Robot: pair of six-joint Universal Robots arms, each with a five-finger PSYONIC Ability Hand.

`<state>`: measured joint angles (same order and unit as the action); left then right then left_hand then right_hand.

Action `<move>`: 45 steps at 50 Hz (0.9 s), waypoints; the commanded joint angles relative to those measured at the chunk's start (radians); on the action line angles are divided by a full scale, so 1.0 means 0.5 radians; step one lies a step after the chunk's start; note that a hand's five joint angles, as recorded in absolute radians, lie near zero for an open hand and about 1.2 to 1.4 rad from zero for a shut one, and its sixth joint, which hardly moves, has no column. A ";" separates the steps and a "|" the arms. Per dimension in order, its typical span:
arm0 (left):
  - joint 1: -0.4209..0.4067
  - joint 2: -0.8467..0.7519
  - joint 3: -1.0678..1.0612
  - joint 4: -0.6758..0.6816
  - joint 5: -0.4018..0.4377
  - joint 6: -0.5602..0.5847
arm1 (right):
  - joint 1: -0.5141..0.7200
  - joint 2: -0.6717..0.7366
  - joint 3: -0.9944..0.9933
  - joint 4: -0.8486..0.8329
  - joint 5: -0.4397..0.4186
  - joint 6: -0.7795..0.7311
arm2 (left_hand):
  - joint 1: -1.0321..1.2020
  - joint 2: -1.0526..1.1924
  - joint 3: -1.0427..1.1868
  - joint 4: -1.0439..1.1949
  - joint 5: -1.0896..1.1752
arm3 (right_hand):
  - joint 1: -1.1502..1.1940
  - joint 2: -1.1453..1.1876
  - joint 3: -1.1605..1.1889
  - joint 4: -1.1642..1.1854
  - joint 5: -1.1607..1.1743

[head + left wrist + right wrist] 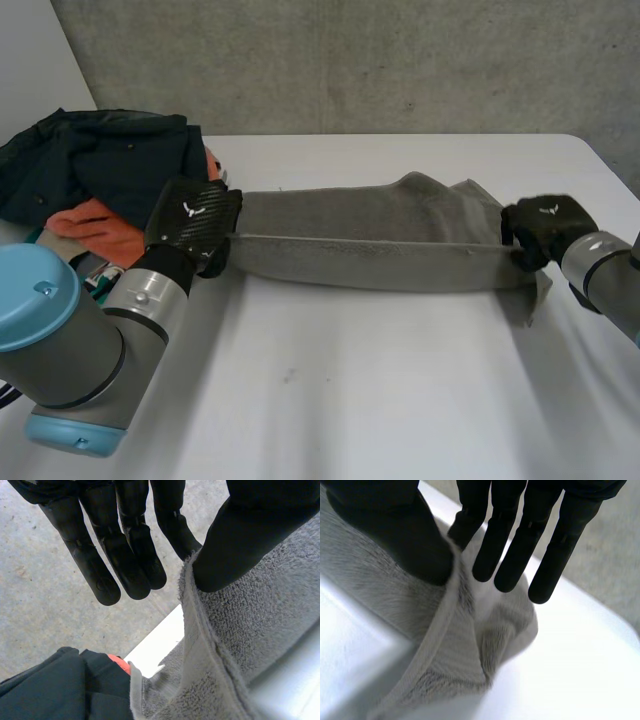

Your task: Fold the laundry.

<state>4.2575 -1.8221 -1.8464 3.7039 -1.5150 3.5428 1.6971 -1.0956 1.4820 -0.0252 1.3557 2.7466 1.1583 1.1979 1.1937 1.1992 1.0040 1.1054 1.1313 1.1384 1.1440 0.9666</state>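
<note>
Across the lower frame of the head view, bare white table [350,400] and the left arm [60,350] lie nearest. At mid-frame a grey towel [370,235] is stretched between the left hand [195,222] at centre left and the right hand [545,228] at centre right.

Risk: each grip looks shallow. In the left wrist view the thumb [250,535] pins only the towel's hem [200,645] against one finger, while the other fingers [120,555] stand straight and free. The right wrist view shows the same kind of pinch by the right thumb [395,535] on the towel [445,645]. If the hands pull apart, the hem would likely slip out. The towel's left end also sits just beside the pile of clothes [100,165] at upper left, which could snag.

Appearance: thick terry, with its near edge raised and taut. Its far part rests rumpled on the table, and a corner droops below the right hand. A concrete wall [400,60] stands beyond.
</note>
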 commanded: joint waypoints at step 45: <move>0.097 0.150 0.290 -0.987 0.017 0.093 | -0.385 -0.632 -0.172 0.977 -0.061 -0.980 | 0.476 0.397 0.405 0.394 0.435 | 0.582 0.530 0.516 0.505 0.510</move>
<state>4.3070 -1.6019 -1.7452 3.1919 -1.5051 3.5566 1.4926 -1.5011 1.3815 0.4693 1.3421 2.2542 1.1583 1.1979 1.1937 1.1993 1.0040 1.1471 1.1816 1.1871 1.1964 1.0124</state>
